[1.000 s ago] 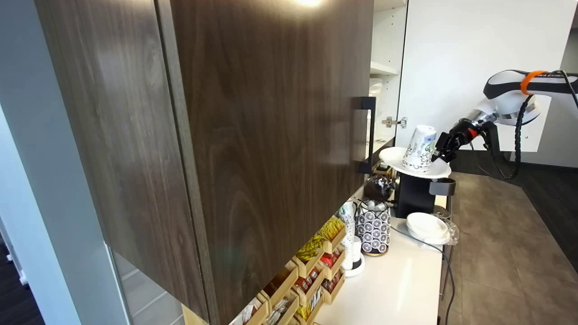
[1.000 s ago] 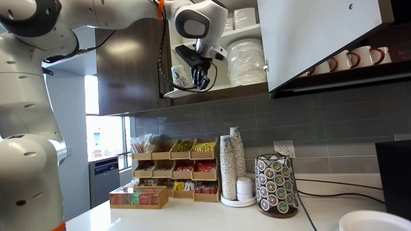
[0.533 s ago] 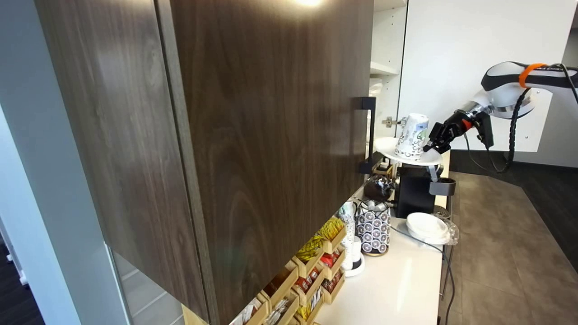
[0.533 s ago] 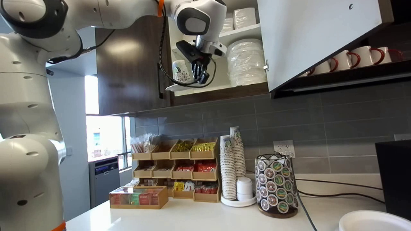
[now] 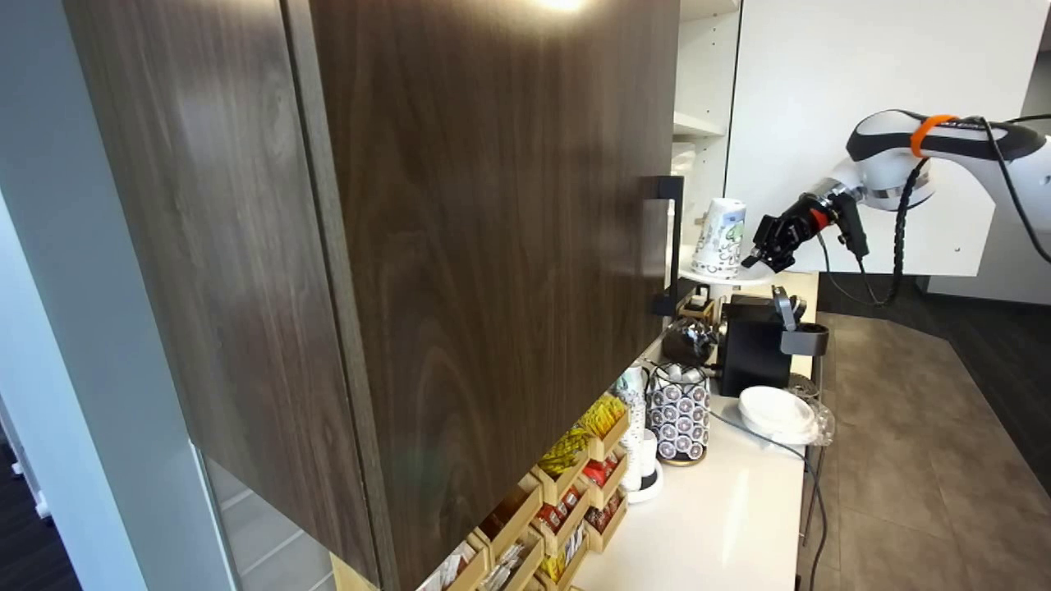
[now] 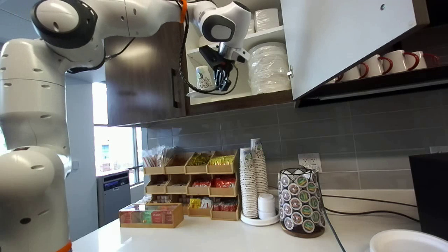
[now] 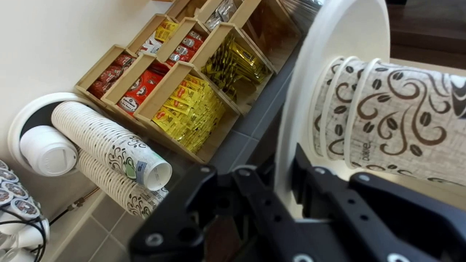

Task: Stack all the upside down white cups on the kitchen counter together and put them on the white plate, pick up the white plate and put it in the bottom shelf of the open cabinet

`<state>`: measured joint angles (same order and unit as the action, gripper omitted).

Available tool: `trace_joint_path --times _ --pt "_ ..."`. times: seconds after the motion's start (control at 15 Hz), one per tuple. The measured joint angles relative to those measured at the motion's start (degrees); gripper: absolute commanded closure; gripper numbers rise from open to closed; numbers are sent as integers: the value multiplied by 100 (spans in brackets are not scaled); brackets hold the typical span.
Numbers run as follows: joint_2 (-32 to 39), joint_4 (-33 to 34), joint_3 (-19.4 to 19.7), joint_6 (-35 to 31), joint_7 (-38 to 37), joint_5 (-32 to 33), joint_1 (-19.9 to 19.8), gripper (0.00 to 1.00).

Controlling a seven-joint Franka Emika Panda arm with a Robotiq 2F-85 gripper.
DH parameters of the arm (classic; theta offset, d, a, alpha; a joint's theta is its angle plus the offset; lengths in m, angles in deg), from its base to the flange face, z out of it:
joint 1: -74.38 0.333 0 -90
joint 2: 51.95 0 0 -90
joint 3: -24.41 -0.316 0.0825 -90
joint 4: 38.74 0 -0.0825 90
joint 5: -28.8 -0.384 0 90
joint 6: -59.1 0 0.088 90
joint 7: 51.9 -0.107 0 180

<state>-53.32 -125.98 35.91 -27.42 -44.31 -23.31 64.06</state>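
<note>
The gripper (image 5: 750, 264) is shut on the rim of the white plate (image 5: 749, 277), one finger on each face of it. The plate looks nearly level in both exterior views. A short stack of upside-down white paper cups with brown swirls (image 5: 719, 238) stands on it, also seen in the wrist view (image 7: 404, 112). The plate (image 6: 193, 94) is level with the low part of the open cabinet (image 6: 241, 99), in front of its opening at the door side. The bottom shelf is partly hidden behind the arm. The kitchen counter (image 6: 210, 239) lies below.
The dark cabinet door (image 5: 493, 246) and its black handle (image 5: 675, 238) flank the plate. Wrapped plates (image 6: 268, 68) fill the bottom shelf's right side. Below are snack bins (image 6: 201, 190), tall cup stacks (image 6: 248, 189), plain white lids (image 6: 267, 206), a pod basket (image 6: 301, 204) and white bowls (image 5: 776, 410).
The gripper has carried the plate and cups up and toward the cabinet, leftward in one view and rightward in another. The plate has become more level. The cups stay on it.
</note>
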Motion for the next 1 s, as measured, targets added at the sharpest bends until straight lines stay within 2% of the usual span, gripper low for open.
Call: trace_joint_path --times 1.0 --pt "1339 1741 -325 -124 -1108 48 55 94"
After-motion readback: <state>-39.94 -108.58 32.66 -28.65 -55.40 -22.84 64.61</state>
